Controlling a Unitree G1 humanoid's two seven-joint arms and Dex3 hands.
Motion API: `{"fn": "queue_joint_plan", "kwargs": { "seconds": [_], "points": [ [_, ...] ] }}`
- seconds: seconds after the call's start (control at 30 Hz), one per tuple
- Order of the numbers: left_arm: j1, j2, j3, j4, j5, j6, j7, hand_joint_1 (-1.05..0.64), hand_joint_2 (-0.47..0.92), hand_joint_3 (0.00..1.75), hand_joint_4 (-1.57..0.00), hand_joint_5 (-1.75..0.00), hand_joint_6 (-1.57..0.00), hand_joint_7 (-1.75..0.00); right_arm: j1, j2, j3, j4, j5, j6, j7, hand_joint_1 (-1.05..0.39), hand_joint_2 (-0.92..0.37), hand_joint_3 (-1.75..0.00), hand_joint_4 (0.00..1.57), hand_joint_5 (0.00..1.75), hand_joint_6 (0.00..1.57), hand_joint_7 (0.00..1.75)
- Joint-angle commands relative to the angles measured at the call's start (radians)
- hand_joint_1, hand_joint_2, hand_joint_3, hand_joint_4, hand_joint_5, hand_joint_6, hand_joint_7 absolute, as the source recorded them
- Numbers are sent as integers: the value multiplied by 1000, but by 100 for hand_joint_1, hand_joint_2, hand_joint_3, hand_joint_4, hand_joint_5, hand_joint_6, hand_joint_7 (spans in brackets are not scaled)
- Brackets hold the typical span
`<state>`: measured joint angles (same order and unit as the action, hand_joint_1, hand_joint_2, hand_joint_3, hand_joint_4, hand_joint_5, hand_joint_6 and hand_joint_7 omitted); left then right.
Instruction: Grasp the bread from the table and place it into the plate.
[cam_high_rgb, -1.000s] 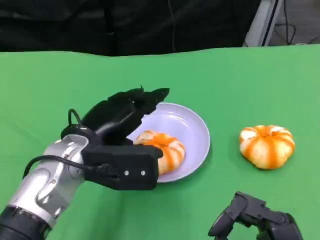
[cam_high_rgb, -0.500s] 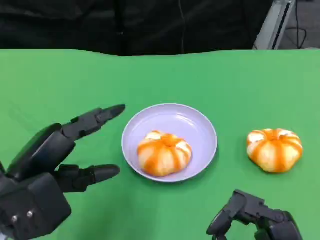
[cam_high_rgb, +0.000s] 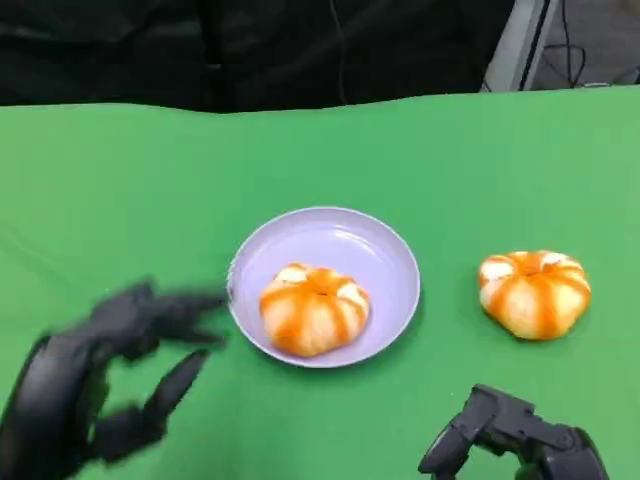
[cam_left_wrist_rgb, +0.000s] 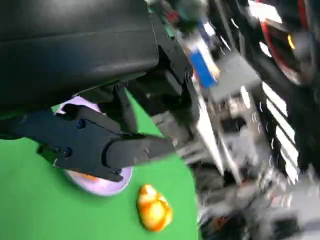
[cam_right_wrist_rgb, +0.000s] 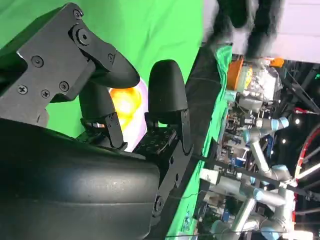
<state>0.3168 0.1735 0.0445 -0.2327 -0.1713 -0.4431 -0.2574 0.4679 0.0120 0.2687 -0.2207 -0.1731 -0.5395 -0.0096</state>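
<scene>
The left black many-fingered hand (cam_high_rgb: 95, 385) sits low at the near left of the green cloth-covered desk (cam_high_rgb: 120, 200), pretty blurry, fingers spread apart and nothing in them. Its fingertips point toward the round lavender plate (cam_high_rgb: 385, 255) and stop just short of the rim, not touching as far as I can tell. In the left wrist view that same hand (cam_left_wrist_rgb: 100, 142) has its fingers splayed over the desk, plate edge (cam_left_wrist_rgb: 112, 186) peeking out behind them.

The right black hand (cam_high_rgb: 515, 440) is down at the near right edge, fingers curled in a bit, holding nothing; can't really tell how tightly they're closed. In the right wrist view the hand (cam_right_wrist_rgb: 125, 95) shows bent fingers with gaps between them.

One round orange-and-white striped bread bun (cam_high_rgb: 313, 308) is lying in the plate, toward its near side. A second orange-and-white striped bun (cam_high_rgb: 534, 291) sits on the desk, well to the right of the plate and apart from it, beyond the right hand.
</scene>
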Motion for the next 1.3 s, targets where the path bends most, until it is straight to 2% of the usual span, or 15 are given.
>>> {"fn": "queue_joint_plan", "kwargs": {
  "seconds": [0.03,0.3,0.37,0.47,0.87,1.0,1.13,1.3],
  "points": [
    [13,-14,26,-9,-20,-34,3,10,58,118,-77,-155,-73,-131,6,-12,-5,-13,4,-6,-2,-7,-30,-136,75,158,81,129],
    [42,-35,19,-4,-32,-18,-2,11,58,119,-77,-156,-73,-133,4,-16,-9,-13,15,-2,3,-7,-29,-137,75,158,81,129],
    [78,-55,2,2,-51,4,-3,5,56,115,-86,-171,-74,-159,1,-22,-17,-12,34,4,11,-6,-29,-137,74,158,81,129],
    [92,-69,-9,-6,-46,16,0,1,57,109,-89,-174,-74,-167,2,-26,-23,-16,47,11,19,-7,-30,-136,74,158,80,129],
    [96,-79,-5,-17,-33,27,2,-1,60,102,-90,-175,-74,-168,4,-26,-27,-19,52,13,27,-7,-32,-133,73,159,79,130],
    [98,-80,-2,-1,-24,3,-2,-1,59,103,-88,-175,-73,-167,6,-28,-28,-19,62,12,31,-9,-35,-130,71,160,77,132],
    [105,-80,-8,-1,-19,8,-7,1,55,111,-86,-175,-74,-165,2,-29,-32,-17,60,6,31,-9,-36,-128,70,161,77,133],
    [109,-85,-13,3,-30,1,-15,2,57,107,-84,-175,-74,-165,3,-27,-34,-21,57,7,30,-8,-34,-130,72,161,78,134]
  ]
}}
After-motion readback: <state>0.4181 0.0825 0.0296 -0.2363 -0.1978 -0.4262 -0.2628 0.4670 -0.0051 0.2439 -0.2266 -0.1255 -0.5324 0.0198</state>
